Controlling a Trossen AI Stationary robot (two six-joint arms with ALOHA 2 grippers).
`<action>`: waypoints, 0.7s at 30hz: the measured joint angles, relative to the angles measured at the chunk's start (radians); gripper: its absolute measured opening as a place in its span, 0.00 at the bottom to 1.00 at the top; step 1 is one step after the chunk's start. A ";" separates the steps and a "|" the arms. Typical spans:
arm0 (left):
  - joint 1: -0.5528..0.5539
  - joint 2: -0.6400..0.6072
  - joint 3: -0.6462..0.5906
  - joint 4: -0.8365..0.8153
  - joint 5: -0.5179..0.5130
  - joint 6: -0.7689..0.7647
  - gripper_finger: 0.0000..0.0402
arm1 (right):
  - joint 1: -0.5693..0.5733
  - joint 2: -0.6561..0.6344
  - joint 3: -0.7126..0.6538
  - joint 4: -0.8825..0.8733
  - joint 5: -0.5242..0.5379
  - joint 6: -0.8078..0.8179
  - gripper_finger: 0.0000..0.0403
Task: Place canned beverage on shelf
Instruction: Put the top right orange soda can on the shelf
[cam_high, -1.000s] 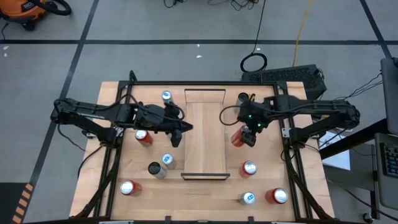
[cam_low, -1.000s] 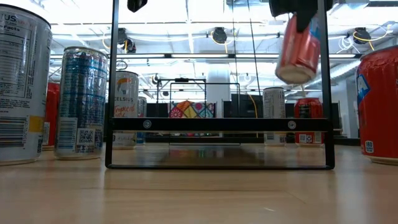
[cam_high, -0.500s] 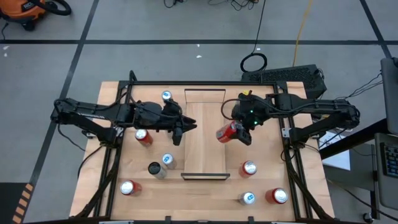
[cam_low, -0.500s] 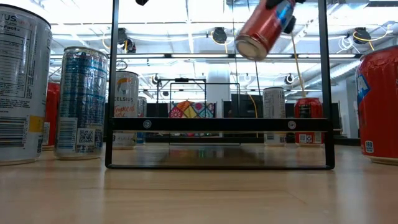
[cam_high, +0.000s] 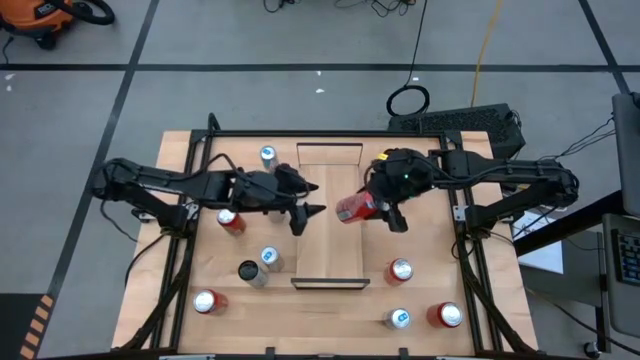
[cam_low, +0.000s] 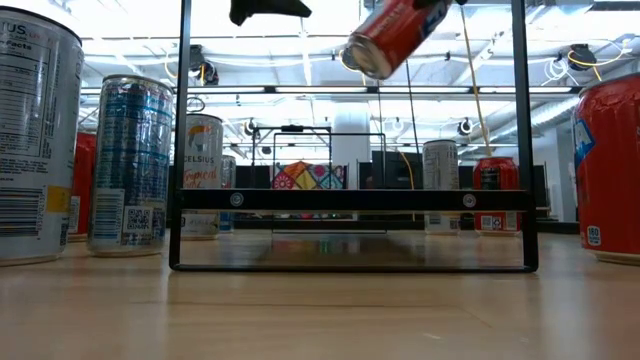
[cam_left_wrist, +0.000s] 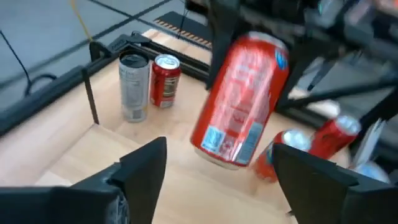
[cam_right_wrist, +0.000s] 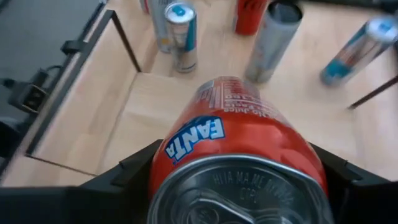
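The red Fanta can (cam_high: 356, 209) is hanging in mid-air above the shelf (cam_high: 329, 262), tipped well over on its side, base pointing across the board, and that tilt is the worry here. If it is going down like this, it is landing on an edge or its flank and rolling off the shelf toward the loose cans on the counter (cam_high: 205, 271). It needs to be coming upright before it descends. The other hazard is crowding: the left gripper (cam_high: 308, 212) is reaching in over the shelf's left edge, just beside the can, so the two arms are risking a bump, or a fumbled pass if a handover is what this is.

Now the fingers. The right gripper (cam_high: 385, 210) is clamping the can by its upper body; in the right wrist view its fingers (cam_right_wrist: 124, 180) are pressing both flanks just behind the pull-tab lid, stretched wide by the can's girth. The left gripper's fingers (cam_left_wrist: 146, 165) are standing spread apart, holding nothing, with the can hovering beyond the gap between them in the left wrist view, not touching either finger as far as I can tell.

The low view is showing the can high above the shelf's near lip (cam_low: 350, 200), the board beneath it bare.
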 joint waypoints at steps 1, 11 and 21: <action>-0.001 0.005 0.000 0.004 0.000 0.024 0.74 | -0.001 0.000 0.000 0.011 0.002 -0.026 0.66; 0.001 0.013 0.000 0.046 0.031 0.045 0.74 | -0.003 0.000 0.000 0.130 -0.002 -0.086 0.66; 0.033 0.025 0.000 0.040 0.108 0.173 0.95 | 0.000 0.000 0.000 0.151 -0.002 0.002 0.66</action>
